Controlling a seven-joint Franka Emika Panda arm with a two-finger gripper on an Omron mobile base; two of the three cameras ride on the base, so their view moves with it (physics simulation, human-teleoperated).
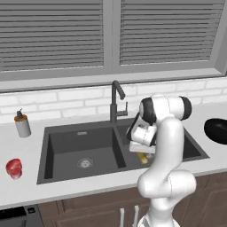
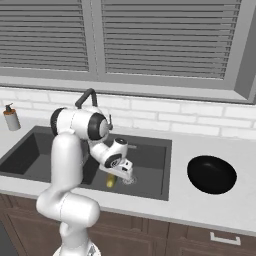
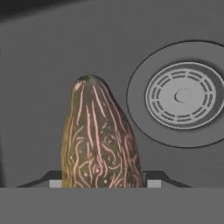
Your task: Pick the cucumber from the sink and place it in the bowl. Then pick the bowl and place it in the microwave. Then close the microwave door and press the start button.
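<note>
- Yellowish-green, the cucumber (image 3: 98,140) lay on the floor of the right basin of the sink (image 1: 62,133), just beside the round steel drain (image 3: 183,97).
- In the hand view the gripper (image 3: 101,183) was down over the cucumber, with one dark finger tip (image 3: 53,178) on each side of it. The jaws were part way open. I could not tell if they touched the cucumber, so I could not say it was held.
- Things could have gone wrong here. The cucumber was round and smooth, so a weak or off-centre squeeze could have let it roll or slip out toward the drain.
- The gripper sat close to the fat end, not the middle. My guess was that the long thin end could tip down on the way up.
- The bowl (image 2: 211,174) sat on the worktop (image 2: 200,205) to the right of the sink, well apart from the cucumber. A loose hold could have dropped the cucumber on that long trip.
- The gripper was deep in the basin, so a fast lift could have bumped the sink wall or the faucet (image 1: 116,99).
- In the left base view the white arm hid part of the gripper, and in both base views the cucumber was just a small yellow bit under it.
- The finger tips were cut off at the bottom of the hand view.
- At the far left stood a soap bottle (image 1: 21,124) and a red round thing (image 1: 14,168). I could not tell what the red thing was.
</note>
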